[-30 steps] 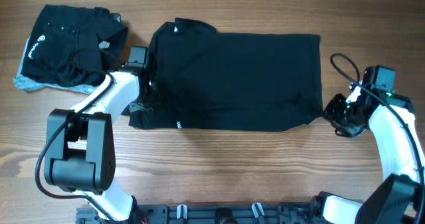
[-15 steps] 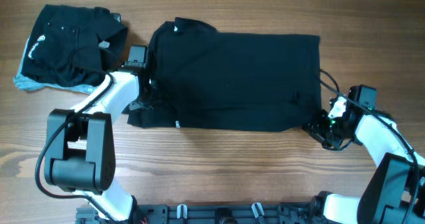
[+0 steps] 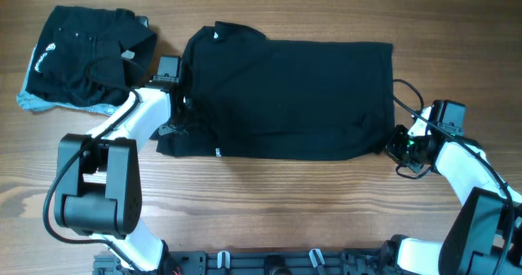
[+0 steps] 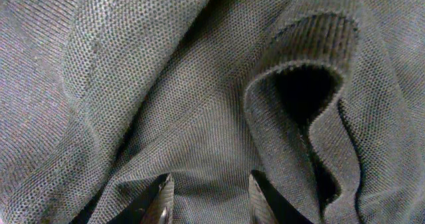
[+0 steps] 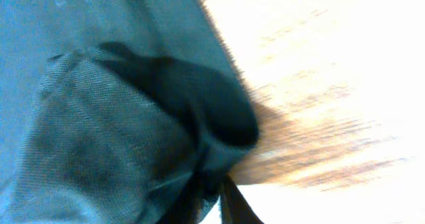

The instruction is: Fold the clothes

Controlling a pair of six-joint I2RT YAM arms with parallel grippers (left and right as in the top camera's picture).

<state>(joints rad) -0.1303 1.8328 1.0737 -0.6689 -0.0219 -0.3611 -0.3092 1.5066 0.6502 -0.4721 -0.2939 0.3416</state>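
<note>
The large black shirt (image 3: 285,95) lies spread flat across the middle of the table, with a small white label (image 3: 216,36) at its bottom left. My left gripper (image 3: 180,117) sits on the shirt's bunched left edge. In the left wrist view its fingertips (image 4: 164,199) press into the cloth (image 4: 199,117) and a ridge of it lies to the right of them (image 4: 212,199). My right gripper (image 3: 397,144) is at the shirt's lower right corner, shut on a pinch of that corner (image 5: 219,124); the right wrist view shows the fabric running down into the closed jaws (image 5: 216,201).
A pile of folded black clothes (image 3: 77,59) with a white round logo and a pale grey edge lies at the far left back. Bare wood table (image 3: 326,210) runs along the front and to the right of the shirt.
My right gripper came in from the right to the shirt's lower right corner and closed on it. The left arm has stayed put.
</note>
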